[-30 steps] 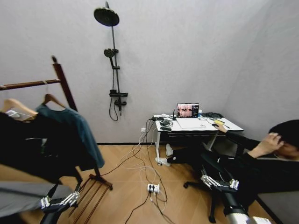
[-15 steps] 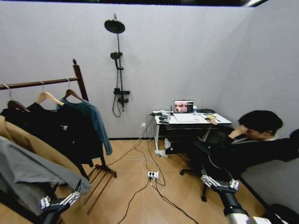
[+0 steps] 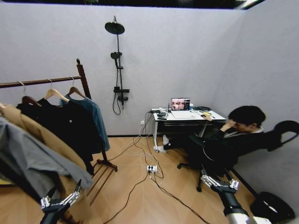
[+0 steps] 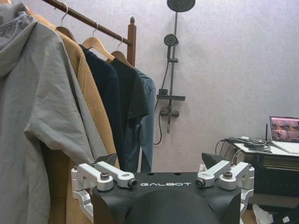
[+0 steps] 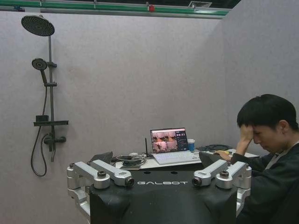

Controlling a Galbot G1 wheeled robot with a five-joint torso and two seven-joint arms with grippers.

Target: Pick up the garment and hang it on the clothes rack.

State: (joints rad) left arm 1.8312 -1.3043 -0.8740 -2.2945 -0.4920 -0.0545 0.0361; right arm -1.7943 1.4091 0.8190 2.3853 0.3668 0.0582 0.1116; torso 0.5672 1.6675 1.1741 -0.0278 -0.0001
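Since the earlier frame our view has pulled back | garment [image 3: 88,116] hangs on clothes rack [image 3: 83,77] at its post end | both end effectors, left [image 3: 59,201] and right [image 3: 219,183], low, released, empty

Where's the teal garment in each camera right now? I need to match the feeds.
Head view: the garment hangs last on the clothes rack, beside its post.
Left wrist view: garment behind the dark tops, under the post.
Right wrist view: not in it.
Shared landmark: the shower stand.
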